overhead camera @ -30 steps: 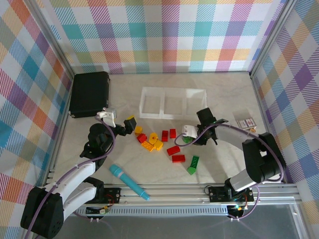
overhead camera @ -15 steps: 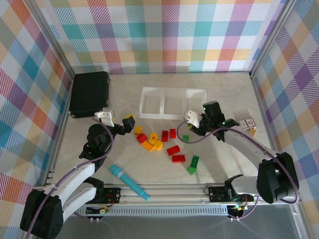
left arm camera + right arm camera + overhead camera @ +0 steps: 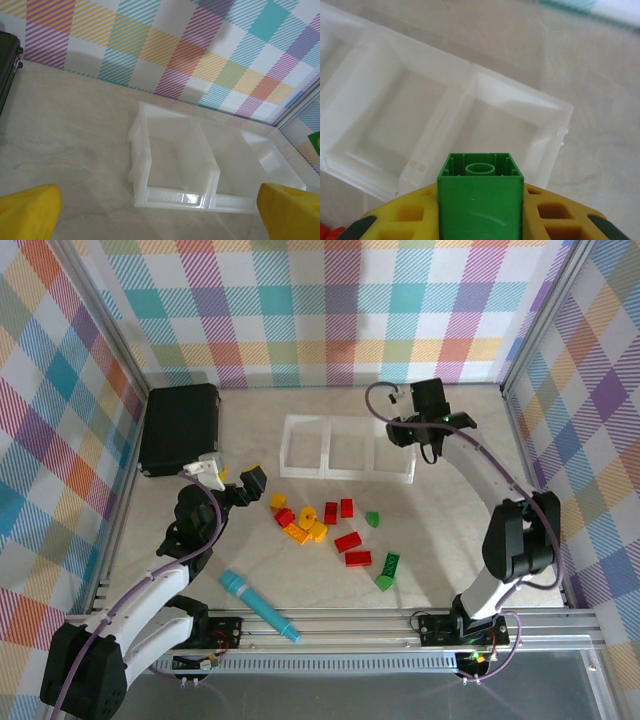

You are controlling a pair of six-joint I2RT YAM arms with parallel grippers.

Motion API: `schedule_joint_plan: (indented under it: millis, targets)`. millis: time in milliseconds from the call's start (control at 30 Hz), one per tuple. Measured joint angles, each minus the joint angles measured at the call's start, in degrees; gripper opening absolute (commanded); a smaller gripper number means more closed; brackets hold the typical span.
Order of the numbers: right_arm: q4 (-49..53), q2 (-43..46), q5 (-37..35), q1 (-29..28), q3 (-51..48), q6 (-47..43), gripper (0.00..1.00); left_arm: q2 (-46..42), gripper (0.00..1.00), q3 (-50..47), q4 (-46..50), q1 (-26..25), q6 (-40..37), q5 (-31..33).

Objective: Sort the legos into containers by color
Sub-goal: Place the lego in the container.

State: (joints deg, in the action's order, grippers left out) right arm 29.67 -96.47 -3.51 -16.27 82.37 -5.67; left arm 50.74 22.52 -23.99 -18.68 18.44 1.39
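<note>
right end effector point(image 3: 480, 210) pinching green lego point(image 3: 480, 192) by tray point(image 3: 520, 93) end compartment edge, left end effector point(image 3: 160, 217) spread wide

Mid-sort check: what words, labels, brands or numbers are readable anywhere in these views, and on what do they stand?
None can be read. The black case, the teal marker, the tray and the held green brick show no legible print; any moulded lettering on the brick is too blurred to tell.
</note>
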Motion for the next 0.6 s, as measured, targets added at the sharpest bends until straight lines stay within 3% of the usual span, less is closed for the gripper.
schedule_joint_plan:
  millis: [233, 600]
  targets:
    - [5.20, -4.76, 3.34, 0.28, 0.68, 7.76, 0.22, -0.02, 1.00, 0.98, 3.06, 0.00, 0.94, -0.33]
    - [3.63, -7.98, 6.38, 0.28, 0.17, 10.80, 0.25, 4.85, 0.99, 5.40, 6.49, 0.00, 4.85, -4.42]
